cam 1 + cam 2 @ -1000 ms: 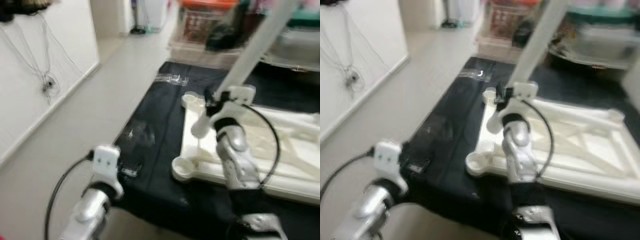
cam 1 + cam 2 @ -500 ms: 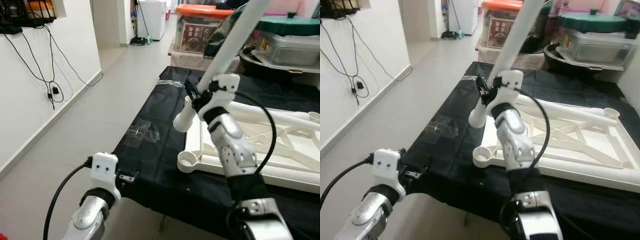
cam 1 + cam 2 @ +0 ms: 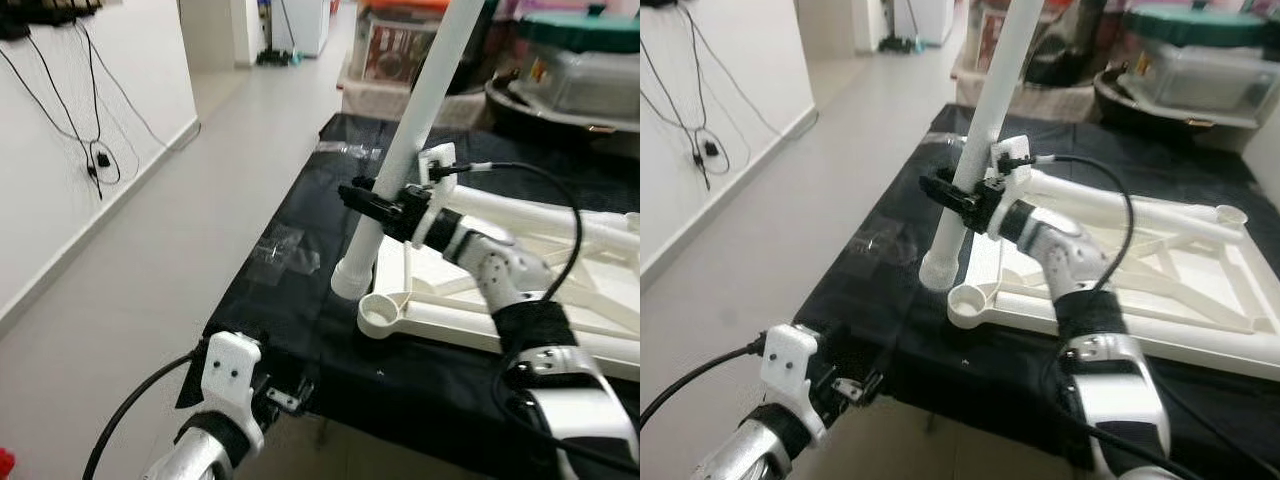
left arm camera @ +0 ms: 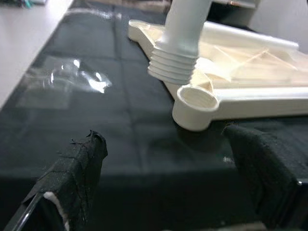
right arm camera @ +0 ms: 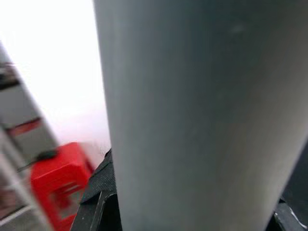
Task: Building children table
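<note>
Lower now, the long white plastic table leg (image 3: 400, 165), top cut off, hangs clamped in the right gripper (image 3: 372, 205); its threaded end sits just beside the white frame's round corner socket (image 3: 384, 316); left gripper (image 4: 163, 192) gapes apart.

A white threaded leg (image 4: 179, 53) is hovering just above the round socket (image 4: 196, 107) of the white frame (image 4: 250, 62), which is lying on the black-covered tabletop (image 4: 96, 120) beyond the left claw's spread fingers (image 4: 77, 178).

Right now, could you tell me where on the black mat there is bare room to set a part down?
Free: the black mat strip left of the table frame, apart from clear wrap. Crowded: the near socket, where the right gripper holds the white leg.
</note>
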You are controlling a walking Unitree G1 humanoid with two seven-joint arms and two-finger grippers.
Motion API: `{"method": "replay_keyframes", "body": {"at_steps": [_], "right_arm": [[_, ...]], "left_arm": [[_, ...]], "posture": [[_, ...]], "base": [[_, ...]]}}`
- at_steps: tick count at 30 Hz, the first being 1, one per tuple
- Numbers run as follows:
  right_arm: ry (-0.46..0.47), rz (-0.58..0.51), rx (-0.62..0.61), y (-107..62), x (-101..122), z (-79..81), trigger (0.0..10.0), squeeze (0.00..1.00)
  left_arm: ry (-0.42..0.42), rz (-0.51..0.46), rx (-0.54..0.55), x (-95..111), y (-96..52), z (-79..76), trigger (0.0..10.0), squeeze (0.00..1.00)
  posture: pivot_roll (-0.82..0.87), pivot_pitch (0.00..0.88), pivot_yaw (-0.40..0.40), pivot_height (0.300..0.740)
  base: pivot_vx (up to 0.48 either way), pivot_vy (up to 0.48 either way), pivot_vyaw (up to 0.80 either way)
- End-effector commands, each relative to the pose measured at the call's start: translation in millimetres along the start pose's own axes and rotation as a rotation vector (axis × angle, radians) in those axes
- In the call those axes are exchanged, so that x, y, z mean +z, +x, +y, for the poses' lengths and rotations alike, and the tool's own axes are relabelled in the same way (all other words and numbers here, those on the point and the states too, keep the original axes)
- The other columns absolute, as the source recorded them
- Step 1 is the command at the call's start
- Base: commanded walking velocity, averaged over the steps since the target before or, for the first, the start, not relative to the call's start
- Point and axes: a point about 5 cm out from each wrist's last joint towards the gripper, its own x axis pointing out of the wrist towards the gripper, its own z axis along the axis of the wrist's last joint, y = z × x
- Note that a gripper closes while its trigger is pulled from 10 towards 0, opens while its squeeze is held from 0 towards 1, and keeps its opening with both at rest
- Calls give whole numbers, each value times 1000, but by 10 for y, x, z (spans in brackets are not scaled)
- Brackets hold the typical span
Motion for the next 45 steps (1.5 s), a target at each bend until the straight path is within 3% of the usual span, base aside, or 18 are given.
{"method": "replay_keyframes", "body": {"at_steps": [1,9,16,23,45], "right_arm": [[8,-21,121,-29,89,43,10000,0],[33,-40,180,-131,218,-41,10000,0],[-27,108,234,-203,68,-83,10000,0],[-74,177,303,-276,13,-82,10000,0],[-111,232,232,-195,-133,-167,10000,0]], "left_arm": [[-13,16,-20,-1,-49,-49,10000,0],[-22,38,-30,-12,-126,-80,10000,0],[-19,58,-25,-4,-186,-104,10000,0],[-18,63,-20,7,-198,-117,10000,0],[-13,65,-9,30,-177,-119,10000,0]], "posture": [[139,190,-70,740],[136,201,-64,740],[149,203,-67,740],[146,207,-73,740],[140,222,-75,740]], "base": [[0,0,0],[0,0,0],[0,0,0],[0,0,0],[0,0,0]]}}
